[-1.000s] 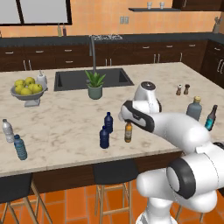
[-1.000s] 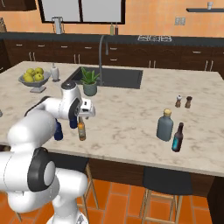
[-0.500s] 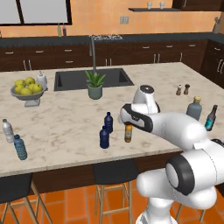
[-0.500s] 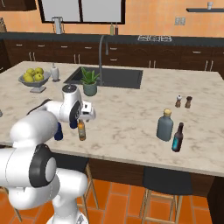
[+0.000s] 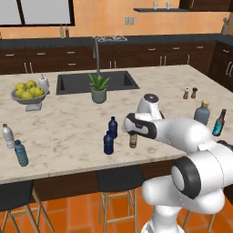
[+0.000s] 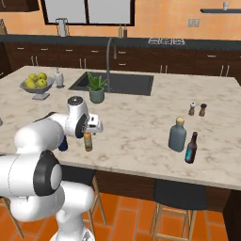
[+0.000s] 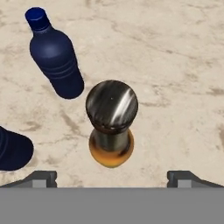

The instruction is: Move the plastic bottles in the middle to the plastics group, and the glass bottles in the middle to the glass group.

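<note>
Above the amber bottle (image 7: 111,127), open gripper (image 7: 111,177) hovers.

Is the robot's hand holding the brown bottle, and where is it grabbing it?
No, nothing is held. The gripper is open above the amber bottle, fingertips wide apart on either side of its neck, not touching it.

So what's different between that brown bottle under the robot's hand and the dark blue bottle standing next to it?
The amber bottle is slim with a long dark neck and a dark grey cap; the navy bottle is tall with a short neck and a bright blue screw cap. The amber one sits centred between the open gripper's fingertips; the navy one stands off to one side. Both stand upright on the marble counter, untouched.
</note>
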